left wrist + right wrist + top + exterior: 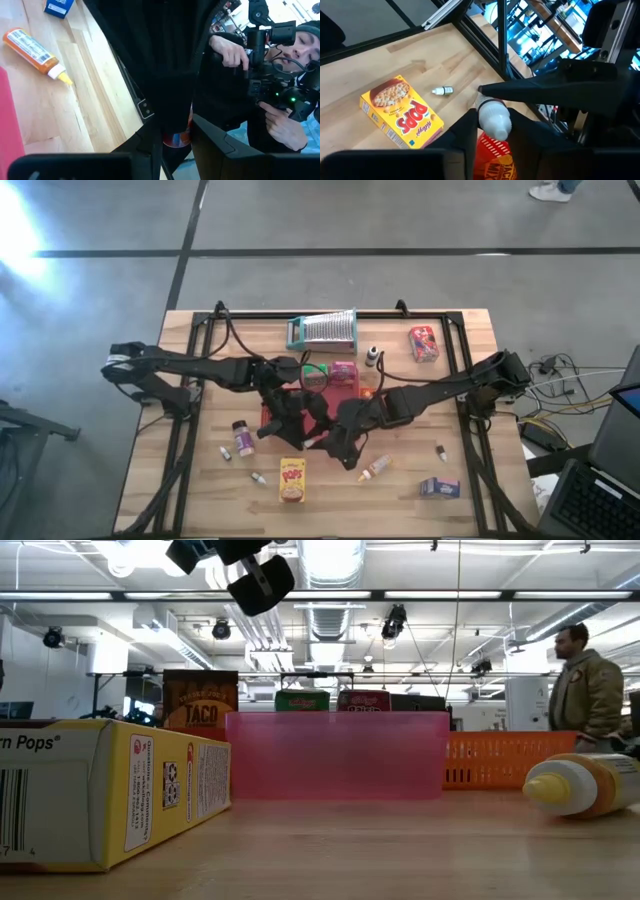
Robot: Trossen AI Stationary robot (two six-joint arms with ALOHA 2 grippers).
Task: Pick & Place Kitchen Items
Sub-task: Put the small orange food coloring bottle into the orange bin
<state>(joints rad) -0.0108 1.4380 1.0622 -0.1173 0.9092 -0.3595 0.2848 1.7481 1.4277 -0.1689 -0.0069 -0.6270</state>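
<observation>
Ribbed silver metal piece (328, 329) in teal frame, red tray (272, 412), orange basket (497, 760), person (586, 688) standing

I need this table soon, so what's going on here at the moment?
Both dark arms meet over the middle of the wooden table. The right tool is at a small white-capped spice jar with a red label, and the left tool is close beside it. A yellow Pops cereal box and an orange squeeze bottle lie loose nearby.
</observation>
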